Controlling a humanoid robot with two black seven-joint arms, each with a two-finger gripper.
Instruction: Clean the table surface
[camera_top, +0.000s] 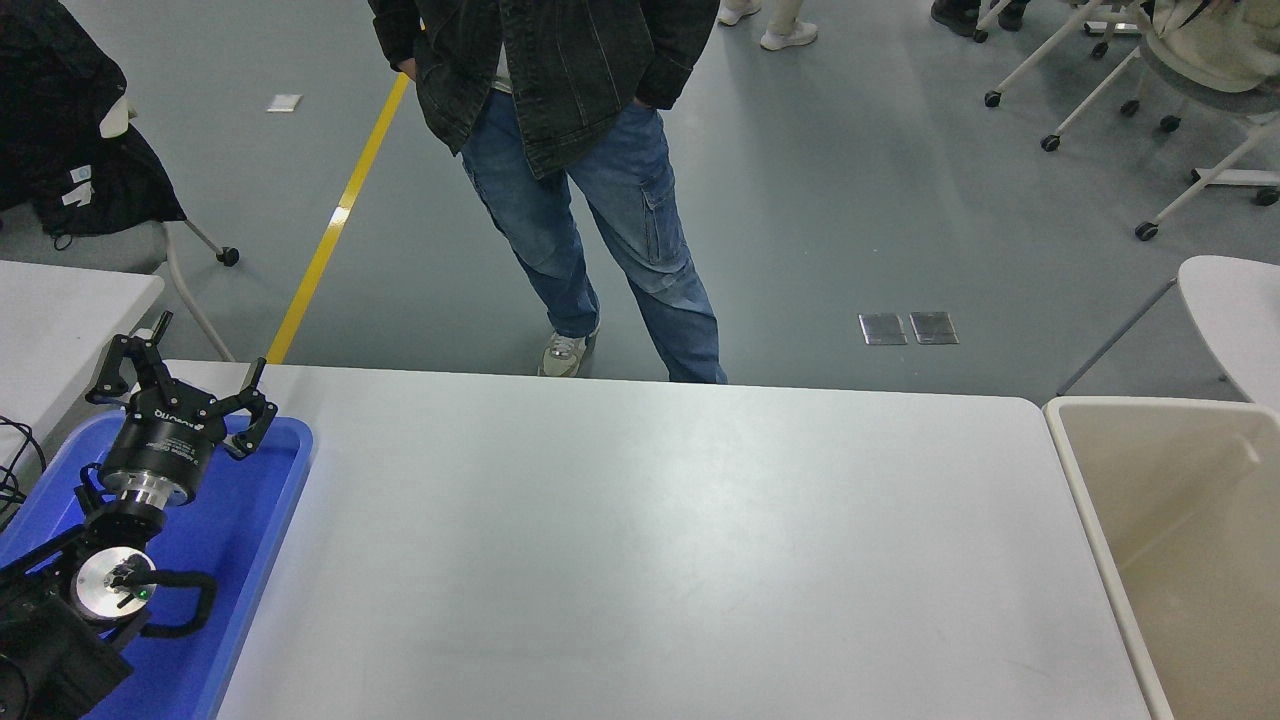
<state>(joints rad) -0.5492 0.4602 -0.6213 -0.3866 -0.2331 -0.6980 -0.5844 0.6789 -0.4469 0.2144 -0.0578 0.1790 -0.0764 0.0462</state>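
The table surface (660, 540) is a wide glossy white tabletop with rounded corners that fills the lower half of the head view. Nothing lies on its bare part. My left gripper (182, 385) is parked at the lower left above the blue tray (255, 520), with its fingers spread open and empty. My right arm and gripper are out of view.
A beige bin with a pale rim (1090, 520) stands against the table's right edge. A person in jeans and a dark jacket (590, 190) stands at the far side. A second white table (60, 310) is at the left, and rolling chairs are at the far right.
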